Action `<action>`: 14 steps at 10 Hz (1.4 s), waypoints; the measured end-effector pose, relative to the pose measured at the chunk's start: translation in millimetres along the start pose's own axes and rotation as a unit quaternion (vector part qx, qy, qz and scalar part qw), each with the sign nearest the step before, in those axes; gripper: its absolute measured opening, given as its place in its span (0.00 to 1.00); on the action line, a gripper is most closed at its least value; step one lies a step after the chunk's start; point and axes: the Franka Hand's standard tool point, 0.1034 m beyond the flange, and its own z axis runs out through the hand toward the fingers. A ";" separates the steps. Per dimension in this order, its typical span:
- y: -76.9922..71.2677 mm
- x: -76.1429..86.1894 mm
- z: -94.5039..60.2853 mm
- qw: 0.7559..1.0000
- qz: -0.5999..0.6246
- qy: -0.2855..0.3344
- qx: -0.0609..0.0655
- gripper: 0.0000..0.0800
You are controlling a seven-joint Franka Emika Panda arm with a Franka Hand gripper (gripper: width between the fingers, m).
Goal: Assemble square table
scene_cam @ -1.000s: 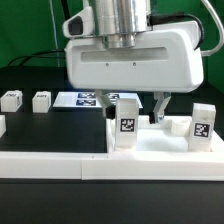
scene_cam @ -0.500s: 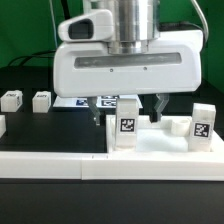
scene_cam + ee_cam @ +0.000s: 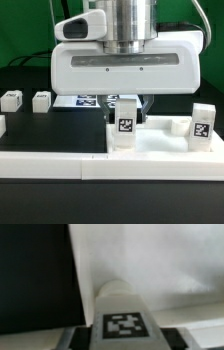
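Slab (image 3: 165, 148) lies along the counter's near edge, just behind the wall (image 3: 50, 166). The claw (image 3: 127, 112) is closing on an upright leg (image 3: 126, 130) at the slab's corner, and its bulky body blocks what is behind. A second leg (image 3: 201, 125) stands toward the exterior view's right. The loose legs (image 3: 40, 99) lie beside the marker board (image 3: 84, 100).

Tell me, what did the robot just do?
The gripper slid toward the exterior view's left, then its fingers closed in on the standing leg. That leg, the slab and the loose legs stayed put.
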 end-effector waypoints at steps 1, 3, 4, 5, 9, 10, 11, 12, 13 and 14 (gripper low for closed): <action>-1.8 0.4 -0.2 0.997 0.074 0.002 -0.001 0.35; -4.7 0.3 -0.4 0.984 0.179 0.010 -0.012 0.35; -5.9 0.1 0.0 0.960 0.279 0.014 -0.017 0.35; -6.3 0.4 1.6 0.926 0.377 0.018 -0.019 0.35; -3.6 4.1 2.0 0.781 0.625 0.001 0.017 0.39; -4.0 4.0 2.0 0.784 0.620 0.002 0.017 0.39; -3.3 5.6 1.2 0.811 0.585 0.007 0.019 0.64; -1.1 8.5 -0.4 0.879 0.476 0.024 0.026 0.77; 3.0 5.5 -1.9 0.937 0.347 0.014 0.025 0.80; 4.8 6.9 -1.8 0.938 0.346 0.015 0.026 0.80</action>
